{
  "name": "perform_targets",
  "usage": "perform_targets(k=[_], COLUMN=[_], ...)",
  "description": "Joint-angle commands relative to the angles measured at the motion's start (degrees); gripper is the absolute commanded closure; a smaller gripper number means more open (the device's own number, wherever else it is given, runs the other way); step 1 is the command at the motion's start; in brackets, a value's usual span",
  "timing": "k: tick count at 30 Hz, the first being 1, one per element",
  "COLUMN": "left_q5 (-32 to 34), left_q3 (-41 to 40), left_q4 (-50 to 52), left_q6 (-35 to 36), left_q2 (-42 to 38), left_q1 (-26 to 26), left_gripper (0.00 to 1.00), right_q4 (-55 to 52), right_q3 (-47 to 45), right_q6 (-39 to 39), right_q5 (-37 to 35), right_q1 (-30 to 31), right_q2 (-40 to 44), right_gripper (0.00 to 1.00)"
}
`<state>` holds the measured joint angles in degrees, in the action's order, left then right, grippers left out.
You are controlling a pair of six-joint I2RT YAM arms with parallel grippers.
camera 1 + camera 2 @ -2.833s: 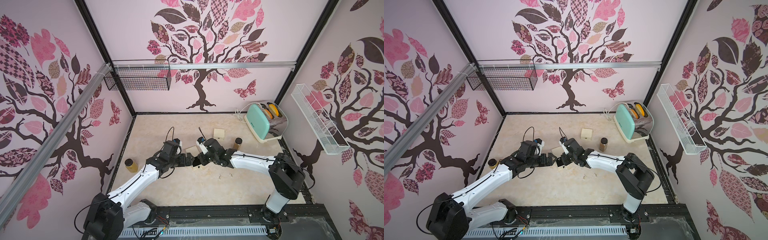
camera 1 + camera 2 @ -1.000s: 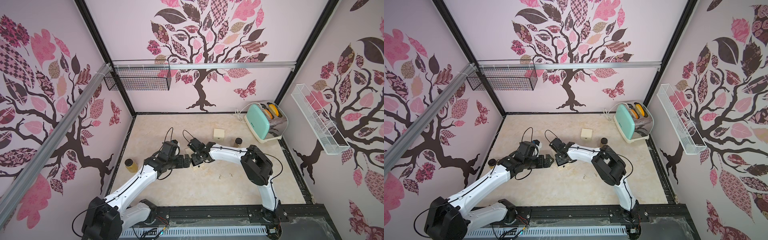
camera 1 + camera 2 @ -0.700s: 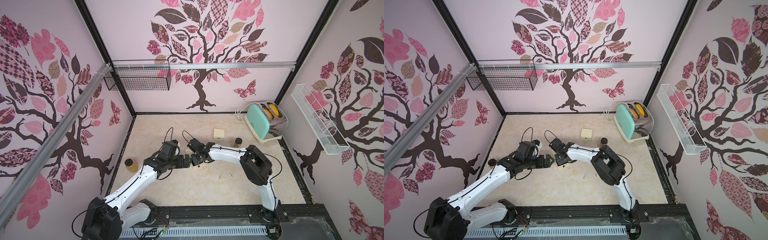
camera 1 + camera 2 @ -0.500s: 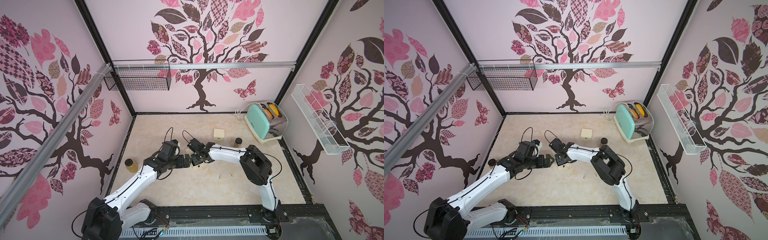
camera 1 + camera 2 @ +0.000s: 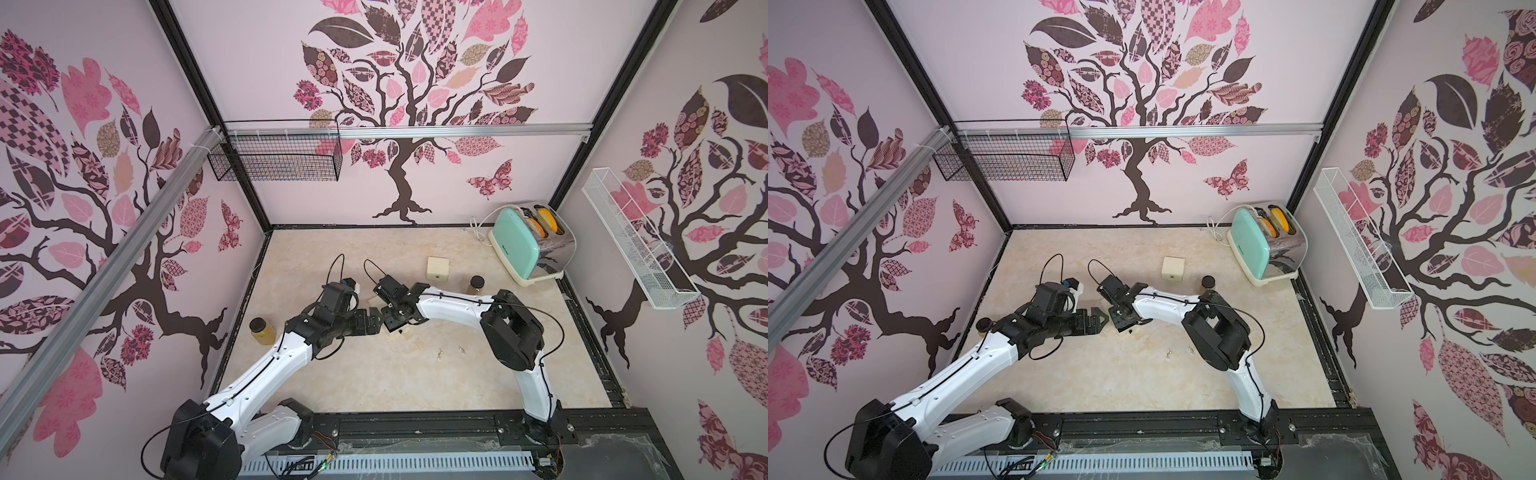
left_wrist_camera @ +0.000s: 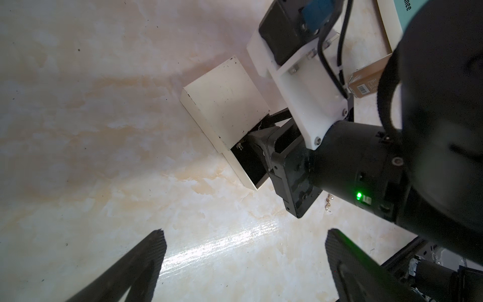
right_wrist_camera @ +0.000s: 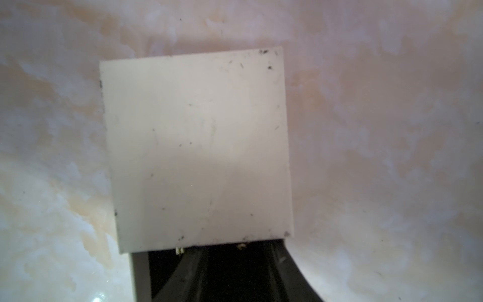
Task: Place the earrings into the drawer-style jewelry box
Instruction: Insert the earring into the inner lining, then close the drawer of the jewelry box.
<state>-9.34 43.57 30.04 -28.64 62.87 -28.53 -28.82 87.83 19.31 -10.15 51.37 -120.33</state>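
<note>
The cream jewelry box (image 7: 196, 146) lies mid-table with its black-lined drawer (image 6: 248, 162) pulled out. Two tiny earrings (image 7: 179, 251) (image 7: 241, 245) glint at the drawer's inner edge, and one of them (image 6: 239, 147) shows in the left wrist view. Two more earrings (image 5: 439, 354) (image 5: 461, 350) lie loose on the table to the box's right, seen in both top views (image 5: 1168, 354). My right gripper (image 7: 235, 274) hangs over the drawer, jaws apart, nothing between them. My left gripper (image 6: 243, 251) is wide open and empty just left of the box (image 5: 374, 322).
A small cream cube (image 5: 438, 268) sits behind the box. A yellow-filled jar stands at the left edge (image 5: 261, 330) and a brown-filled one right of centre (image 5: 476, 284). A mint toaster (image 5: 528, 245) fills the back right corner. A black wire basket (image 5: 274, 156) and a white rack (image 5: 636, 245) hang on the walls.
The right arm has folded its elbow in and brought its gripper over the drawer. Its jaws have spread apart in the last second. The left arm has barely moved.
</note>
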Motion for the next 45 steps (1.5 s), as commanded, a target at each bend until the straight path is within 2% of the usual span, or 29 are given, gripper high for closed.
perform_targets(k=[1,11,19,21,26,31,37,45], left_q5=[-0.59,-0.08,2.58,2.79,-7.37,-6.28,-8.27,-11.94], left_q3=[-0.77,-0.77,0.13,1.33,7.33,19.15,27.66,28.58], left_q4=[-1.03,-1.13,-1.08,-2.04,-6.99,-3.42,-1.18,-2.31], left_q6=[0.62,1.00,2.50,3.09,1.58,4.80,6.52,6.50], left_q2=[-0.87,-1.21,-0.19,2.25,16.23,28.58,40.04,44.19], left_q1=[0.17,0.15,0.23,0.97,8.64,9.02,9.06,9.11], left_gripper=[0.02,0.02,0.02,0.02,0.02,0.02,0.05,0.06], right_q4=[-3.26,-3.88,-2.94,0.92,16.93,30.67,40.24,45.51], right_q3=[1.49,0.94,-1.95,-7.27,-27.83,-41.06,-46.55,-46.11], right_q6=[0.20,0.33,-0.06,-0.73,-4.53,-6.14,-5.86,-4.41], right_q5=[-0.04,-0.31,0.52,0.98,4.04,8.17,9.82,13.00], right_q1=[0.48,0.66,0.74,0.83,0.83,0.83,0.83,0.74], right_q2=[1.98,4.55,9.93,14.33,26.58,30.92,29.84,23.67], right_gripper=[0.59,0.52,0.52,0.54,0.56,0.64,0.72,0.75])
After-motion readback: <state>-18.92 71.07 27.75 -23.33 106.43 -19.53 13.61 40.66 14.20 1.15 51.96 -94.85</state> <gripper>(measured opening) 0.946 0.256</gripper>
